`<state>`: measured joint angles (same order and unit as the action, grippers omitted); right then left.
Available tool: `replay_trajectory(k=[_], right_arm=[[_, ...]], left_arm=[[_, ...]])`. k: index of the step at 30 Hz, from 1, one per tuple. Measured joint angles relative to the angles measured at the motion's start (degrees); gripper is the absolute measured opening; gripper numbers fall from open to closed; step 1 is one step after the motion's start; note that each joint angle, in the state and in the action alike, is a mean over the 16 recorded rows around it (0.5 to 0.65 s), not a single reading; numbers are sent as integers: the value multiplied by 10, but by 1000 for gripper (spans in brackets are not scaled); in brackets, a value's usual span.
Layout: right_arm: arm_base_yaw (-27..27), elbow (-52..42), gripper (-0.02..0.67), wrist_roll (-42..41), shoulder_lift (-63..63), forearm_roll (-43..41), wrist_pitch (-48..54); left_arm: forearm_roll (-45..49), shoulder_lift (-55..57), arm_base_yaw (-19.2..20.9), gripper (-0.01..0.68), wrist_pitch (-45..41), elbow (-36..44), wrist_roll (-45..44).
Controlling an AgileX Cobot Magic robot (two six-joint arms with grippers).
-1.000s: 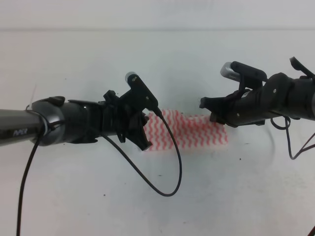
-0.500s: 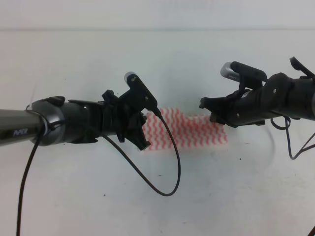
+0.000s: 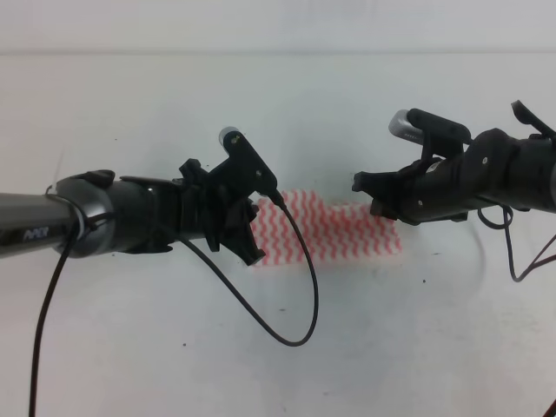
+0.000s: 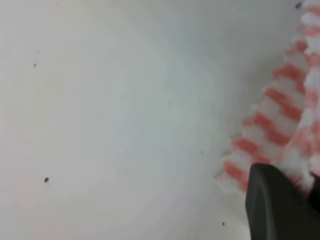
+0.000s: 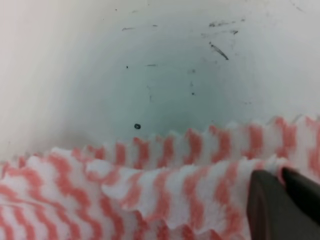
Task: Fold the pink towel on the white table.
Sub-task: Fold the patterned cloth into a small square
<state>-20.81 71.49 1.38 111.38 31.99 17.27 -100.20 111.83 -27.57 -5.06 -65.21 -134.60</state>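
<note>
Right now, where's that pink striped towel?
In the high view the pink towel lies flat on the white table, near the middle, between the two arms; each wrist view shows a dark finger at its edge.

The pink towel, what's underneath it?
The pink towel lies on the white table, already doubled over: the right wrist view shows one layer on another. Both grippers hide its ends, so anything under there cannot be seen.
</note>
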Motion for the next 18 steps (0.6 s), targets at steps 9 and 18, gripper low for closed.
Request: replay_trajectory(k=[9,18], right_arm=[[0,0,-17,0,0,0,0],[0,0,-17,0,-1,-1,1]], left_arm=[[0,1,0,-4,-3,0,1],[0,11,0,-3,-4,0,4]])
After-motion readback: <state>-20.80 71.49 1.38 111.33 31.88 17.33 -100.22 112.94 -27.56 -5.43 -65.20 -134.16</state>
